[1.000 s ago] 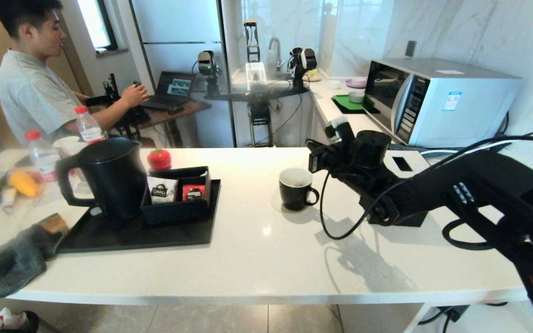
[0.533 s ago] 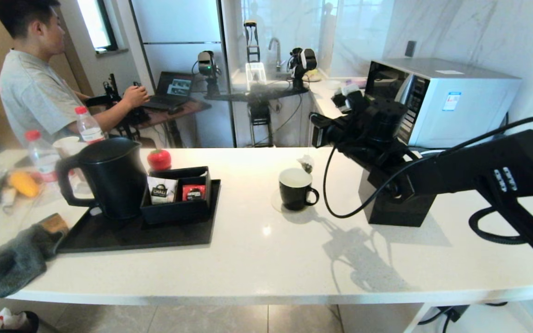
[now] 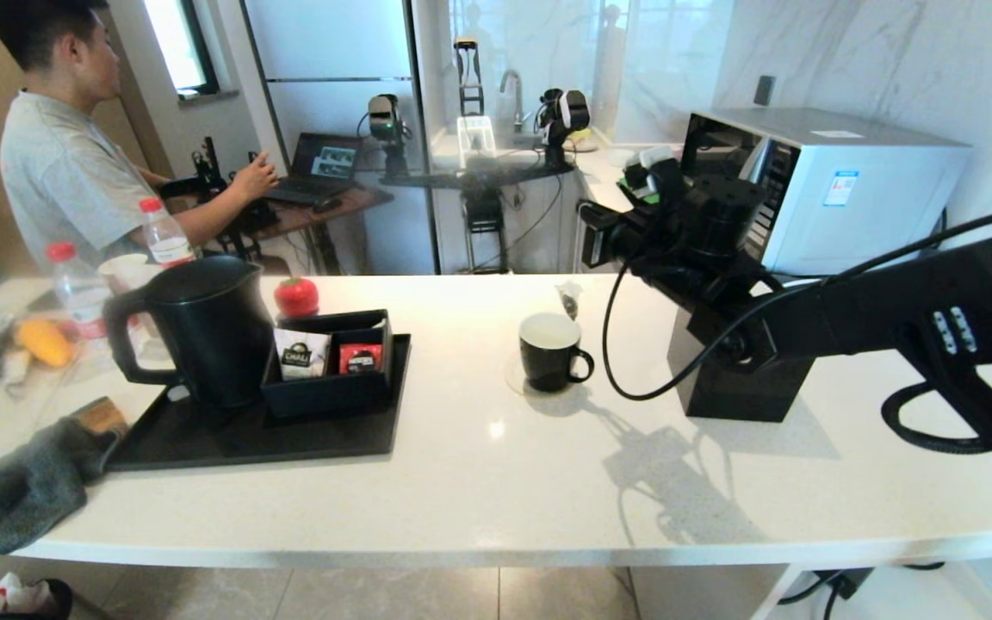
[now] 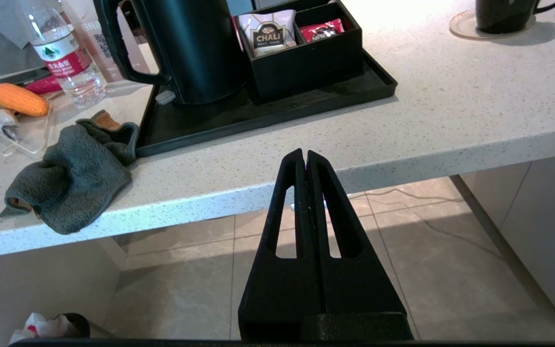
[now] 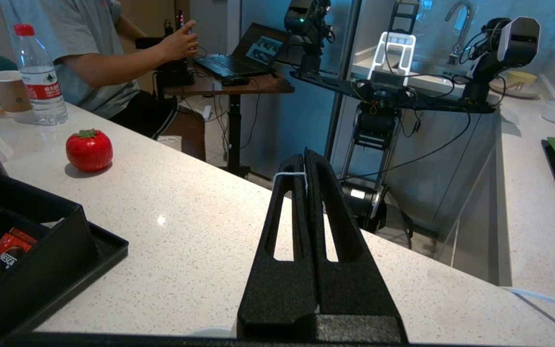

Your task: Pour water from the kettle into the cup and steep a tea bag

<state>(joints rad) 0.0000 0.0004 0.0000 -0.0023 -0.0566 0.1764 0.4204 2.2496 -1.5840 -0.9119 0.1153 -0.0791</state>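
The tea bag [image 3: 567,298], a small pale pouch, hangs in the air on its white string [image 5: 289,174], just above the far right rim of the cup [image 3: 550,351]. My right gripper [image 3: 586,241] is raised above and to the right of the cup and is shut on the string, which loops over one finger. The cup, black with a white inside, stands on a round coaster. The kettle [image 3: 203,331] stands on the black tray [image 3: 246,439] at the left. My left gripper [image 4: 305,156] is shut and empty, parked near the counter's front edge.
A black box [image 3: 332,362] with sachets sits on the tray beside the kettle. A grey cloth [image 3: 27,482] lies at the front left. A black cube tissue box [image 3: 746,387] stands right of the cup, under my right arm. A red tomato-shaped item [image 3: 296,296], bottles and a microwave [image 3: 815,185] stand behind.
My right gripper has risen from beside the cup to well above it. The tea bag, unseen a second ago, now dangles over the cup's rim and has climbed slightly higher.
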